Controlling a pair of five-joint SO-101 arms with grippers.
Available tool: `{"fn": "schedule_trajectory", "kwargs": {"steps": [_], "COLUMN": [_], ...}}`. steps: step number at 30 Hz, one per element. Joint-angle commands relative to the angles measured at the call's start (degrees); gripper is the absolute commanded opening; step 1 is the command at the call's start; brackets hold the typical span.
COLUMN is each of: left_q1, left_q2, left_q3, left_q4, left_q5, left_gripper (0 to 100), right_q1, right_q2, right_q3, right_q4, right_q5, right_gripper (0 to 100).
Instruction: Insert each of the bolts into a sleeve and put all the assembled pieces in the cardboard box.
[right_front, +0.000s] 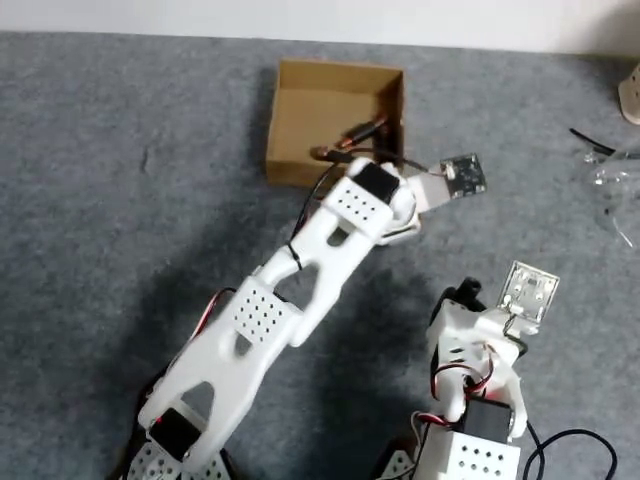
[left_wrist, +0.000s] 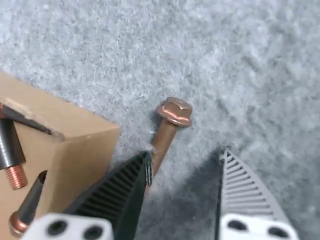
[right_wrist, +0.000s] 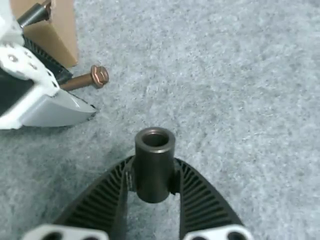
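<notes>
At the far side of the table (right_front: 120, 200), whose top is a grey, nubbly carpet, the cardboard box (right_front: 300, 110) stands open-topped with plain brown walls. It holds assembled pieces (right_front: 350, 140): smooth dark tubes with copper-coloured threaded ends and heads poking out, lying slanted near one wall. Just beside the box's corner, a loose bolt (left_wrist: 171, 122) lies flat on the carpet; it is copper-coloured, with a flanged hexagonal head and a round shank. The left gripper (left_wrist: 186, 155) is low over it with its jaws spread wide and has hold of nothing. The shank passes behind the tip of the black finger (left_wrist: 127, 185), which is ribbed, while the grey finger (left_wrist: 245, 190) stands apart from the bolt. Farther right, the right gripper (right_wrist: 154, 172) is clamped on a sleeve (right_wrist: 154, 160), a short dark metal tube with a smooth wall. Its open round bore points out past the ribbed fingertips, near the bolt but not touching it.
</notes>
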Motion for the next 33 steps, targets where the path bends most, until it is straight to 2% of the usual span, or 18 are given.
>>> {"fn": "schedule_trajectory", "kwargs": {"steps": [1, 17, 19, 23, 26, 33], "left_q1": [0.22, -0.04, -0.57, -0.66, -0.57, -0.13], "left_q2": [-0.66, -0.48, -0.48, -0.57, -0.57, -1.27], "left_q3": [-2.24, -1.89, -1.89, -1.98, -2.15, -5.05], "left_q4": [0.7, 5.27, 5.71, 7.38, 9.49, 10.37], "left_q5": [-0.26, -0.26, -0.35, -0.35, -0.44, -0.44], "left_gripper": [21, 21, 17, 0, 3, 1], "right_q1": [0.66, 0.66, 0.66, 0.66, 0.66, 0.66], "right_q2": [-0.75, -0.75, -0.75, -0.75, -0.75, -0.75], "right_q3": [-0.92, -0.84, -0.84, -0.84, -0.84, -0.84], "right_q4": [-1.89, -1.89, -1.89, -1.89, -1.89, -1.89], "right_q5": [0.44, 0.53, 0.53, 0.53, 0.53, 0.53], "right_gripper": [0.4, 0.4, 0.4, 0.4, 0.4, 0.4]}}
